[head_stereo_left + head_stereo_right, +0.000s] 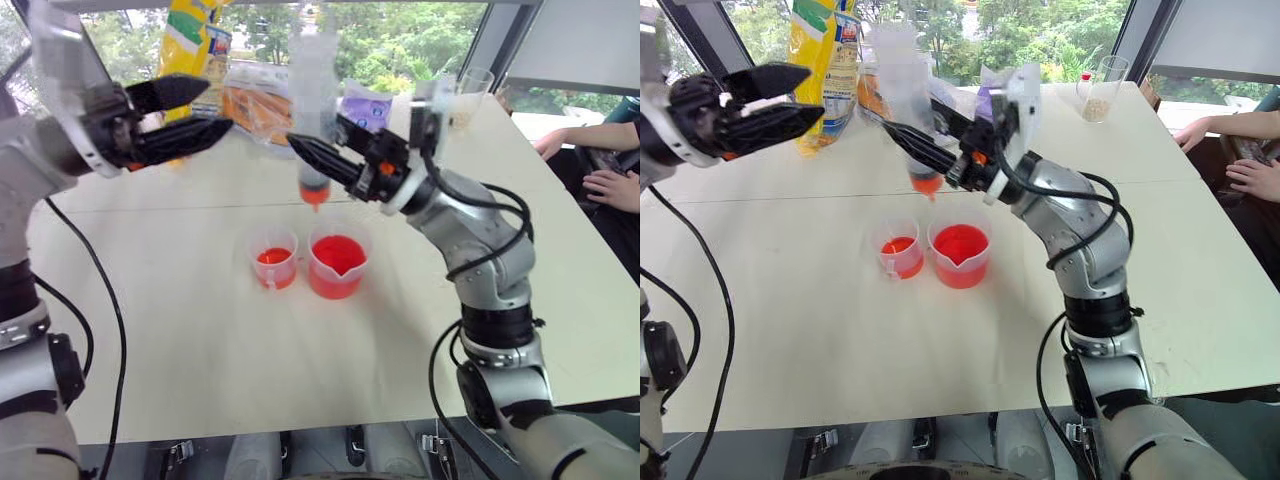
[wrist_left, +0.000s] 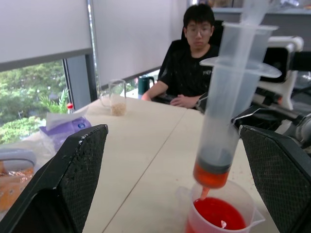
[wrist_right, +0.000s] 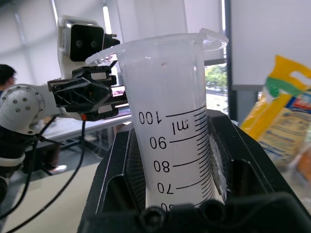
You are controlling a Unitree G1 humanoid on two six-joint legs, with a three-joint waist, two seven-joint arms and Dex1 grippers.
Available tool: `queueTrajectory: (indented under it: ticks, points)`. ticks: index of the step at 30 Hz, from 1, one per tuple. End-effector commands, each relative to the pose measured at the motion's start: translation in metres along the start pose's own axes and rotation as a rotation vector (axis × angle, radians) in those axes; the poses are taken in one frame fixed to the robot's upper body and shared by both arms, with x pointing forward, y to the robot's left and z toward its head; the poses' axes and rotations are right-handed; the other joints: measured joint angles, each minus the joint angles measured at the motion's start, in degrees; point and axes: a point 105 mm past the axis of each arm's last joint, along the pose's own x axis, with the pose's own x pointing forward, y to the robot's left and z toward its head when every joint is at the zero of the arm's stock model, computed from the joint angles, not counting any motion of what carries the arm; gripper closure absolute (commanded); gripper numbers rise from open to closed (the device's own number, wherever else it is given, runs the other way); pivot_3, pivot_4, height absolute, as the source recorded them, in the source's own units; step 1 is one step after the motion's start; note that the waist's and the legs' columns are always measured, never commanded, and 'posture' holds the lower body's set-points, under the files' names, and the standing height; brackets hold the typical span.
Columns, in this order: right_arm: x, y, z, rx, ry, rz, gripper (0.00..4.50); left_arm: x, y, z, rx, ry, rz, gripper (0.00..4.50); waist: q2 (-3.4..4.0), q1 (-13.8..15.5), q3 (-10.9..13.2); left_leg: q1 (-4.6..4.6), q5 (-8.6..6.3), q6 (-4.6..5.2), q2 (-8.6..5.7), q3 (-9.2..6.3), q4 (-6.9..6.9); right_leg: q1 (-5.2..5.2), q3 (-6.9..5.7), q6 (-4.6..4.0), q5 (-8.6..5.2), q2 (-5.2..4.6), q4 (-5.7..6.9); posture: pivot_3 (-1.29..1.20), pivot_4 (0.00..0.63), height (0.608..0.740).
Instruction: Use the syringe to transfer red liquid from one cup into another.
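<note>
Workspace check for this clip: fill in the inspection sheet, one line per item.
Surface: pale table, dry around the cups.
Job's things: syringe upright over the wide cup, red liquid in its tip; small cup alongside, part filled.
Clutter: snack bags, glass at the far edge.
Grippers: right gripper shut on syringe; left gripper open, apart.
Cables: black cable hanging from the left arm.
Surroundings: seated person, windows.

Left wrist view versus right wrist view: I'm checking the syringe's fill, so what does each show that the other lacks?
Left wrist: the plunger seal low over red liquid, tip above the spouted cup. Right wrist: the printed scale, right gripper jaws clamping the barrel, and the left gripper apart, jaws open. Both: the syringe upright.
</note>
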Motion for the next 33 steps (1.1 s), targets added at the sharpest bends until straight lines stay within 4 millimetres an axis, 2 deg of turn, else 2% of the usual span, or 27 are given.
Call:
queueTrajectory:
  ticks: [1, 4, 7, 12, 17, 23, 26, 29, 33]
  points:
    - [0.015, 0.01, 0.0, 0.001, -0.04, 0.066, 3.13, -0.005, -0.008, 0.017, 0.042, -0.03, -0.003, 0.04, 0.0, -0.07, 0.0, 0.0, 0.0, 0.0, 0.0, 0.01, 0.0, 0.0, 0.0, 0.0, 0.0, 0.0, 0.0, 0.0, 0.15, 0.74]
    - [0.022, 0.015, -0.014, 0.021, -0.028, 0.091, 3.13, -0.006, -0.011, 0.022, 0.041, -0.046, -0.003, 0.04, 0.0, -0.18, 0.0, 0.0, 0.0, 0.0, 0.0, 0.01, 0.0, -0.01, 0.0, 0.0, 0.0, 0.01, 0.0, 0.0, 0.15, 0.74]
    - [0.023, 0.02, -0.036, 0.046, 0.006, 0.104, 3.13, -0.003, -0.018, 0.028, 0.031, -0.071, -0.02, 0.04, 0.0, -0.23, 0.0, 0.0, 0.0, 0.0, 0.01, 0.0, -0.01, -0.01, 0.0, 0.0, 0.0, 0.01, 0.0, 0.0, 0.15, 0.74]
    - [0.02, 0.022, -0.053, 0.048, 0.039, 0.109, 3.13, 0.011, -0.026, 0.024, 0.019, -0.074, -0.055, 0.04, 0.0, -0.1, 0.0, 0.0, 0.01, -0.01, 0.01, 0.0, 0.0, 0.0, 0.01, 0.0, 0.0, -0.01, 0.02, 0.0, 0.15, 0.74]
    - [0.018, 0.023, -0.062, 0.042, 0.06, 0.107, 3.13, 0.028, -0.028, 0.008, 0.004, -0.046, -0.072, 0.04, 0.0, -0.14, 0.0, 0.01, 0.03, -0.05, 0.0, -0.01, 0.0, 0.0, 0.0, 0.0, 0.0, 0.01, 0.03, 0.0, 0.15, 0.74]
    - [0.017, 0.024, -0.065, 0.038, 0.066, 0.103, 3.13, 0.035, -0.025, 0.001, -0.012, -0.039, -0.067, 0.04, 0.0, -0.37, 0.0, 0.01, 0.04, -0.08, 0.0, 0.01, -0.01, -0.02, 0.01, 0.0, 0.0, 0.02, 0.03, 0.0, 0.15, 0.74]
    - [0.017, 0.025, -0.065, 0.036, 0.069, 0.102, 3.13, 0.036, -0.025, 0.0, -0.016, -0.041, -0.069, 0.85, 0.0, -0.3, 0.0, 0.01, 0.05, -0.09, 0.01, 0.0, -0.02, -0.03, 0.0, 0.0, 0.0, 0.04, 0.04, 0.0, 0.15, 0.74]
    - [0.017, 0.025, -0.065, 0.036, 0.071, 0.101, 3.13, 0.035, -0.025, 0.0, -0.015, -0.037, -0.067, 2.21, 0.0, -0.27, 0.0, 0.01, 0.05, -0.09, 0.01, 0.0, -0.02, -0.02, 0.0, 0.0, 0.0, 0.03, 0.03, 0.0, 0.15, 0.74]
    - [0.017, 0.025, -0.065, 0.037, 0.07, 0.1, 3.13, 0.034, -0.026, -0.002, -0.015, -0.025, -0.066, 4.25, 0.0, -0.25, 0.0, 0.01, 0.05, -0.09, 0.01, 0.0, -0.02, -0.02, 0.0, 0.0, 0.0, 0.03, 0.03, 0.0, 0.15, 0.74]
